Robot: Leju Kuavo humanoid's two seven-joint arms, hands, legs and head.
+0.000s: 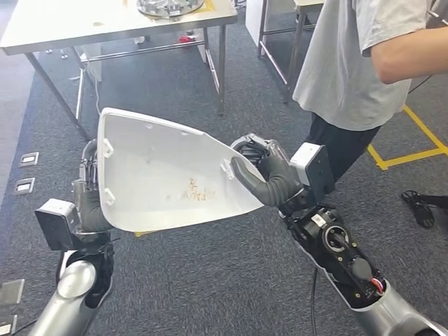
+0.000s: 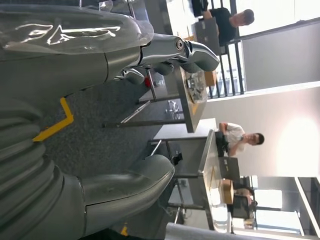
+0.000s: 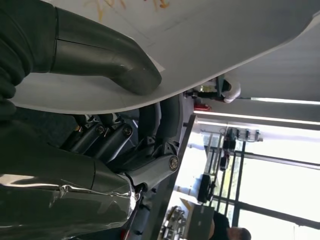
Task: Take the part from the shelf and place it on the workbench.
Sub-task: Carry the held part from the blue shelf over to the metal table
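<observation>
Both hands carry the white part [image 1: 169,175] — right hand [image 1: 272,175] clamps its edge, left hand [image 1: 89,203] supports it.

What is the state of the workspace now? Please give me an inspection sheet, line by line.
Surface: white rectangular workbench top on metal legs stands ahead; dark grey carpet floor below.
Job's things: large white curved plastic shell part, with faint orange writing inside, held in the air between both hands, not yet on the workbench.
Clutter: round silver metal assembly on the workbench's far edge.
Hands: left hand supports the part's wide end; right hand grips the narrow end, thumb on the inner face.
Cables: thin black cable hangs beside the right forearm.
Surroundings: person in a grey shirt stands close on the right; yellow floor tape.
</observation>
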